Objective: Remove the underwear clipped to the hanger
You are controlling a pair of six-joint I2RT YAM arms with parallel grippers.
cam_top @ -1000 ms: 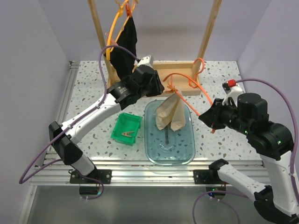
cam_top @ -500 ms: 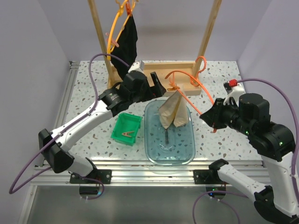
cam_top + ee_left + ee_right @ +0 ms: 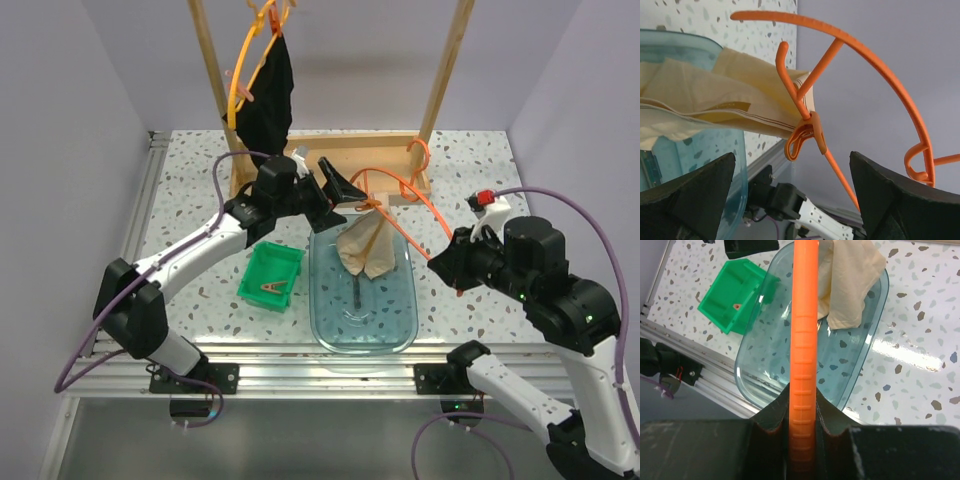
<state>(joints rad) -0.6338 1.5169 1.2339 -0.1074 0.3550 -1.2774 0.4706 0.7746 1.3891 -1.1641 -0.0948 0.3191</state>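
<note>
The beige underwear (image 3: pixel 365 245) hangs limp from an orange hanger (image 3: pixel 405 195) over a clear blue tub (image 3: pixel 362 310). An orange clip (image 3: pixel 802 137) still pins the beige underwear (image 3: pixel 715 100) to the hanger (image 3: pixel 875 65). My left gripper (image 3: pixel 343 187) is open, right beside that clip, and its wide-apart fingers (image 3: pixel 690 200) frame the clip from below. My right gripper (image 3: pixel 804 420) is shut on the hanger's bar (image 3: pixel 805 330), holding it up at the right (image 3: pixel 447 262). The black underwear (image 3: pixel 268 95) hangs on a second orange hanger on the rack.
A wooden rack (image 3: pixel 445 70) stands at the back with its base frame (image 3: pixel 395 150) on the table. A green bin (image 3: pixel 270 275) holding a brown clip sits left of the tub, also seen in the right wrist view (image 3: pixel 732 295). The table's metal edge runs near the tub's front.
My left gripper has opened wide and shifted slightly right and nearer, next to the clip. The hanger and beige underwear have sunk a little towards the tub.
</note>
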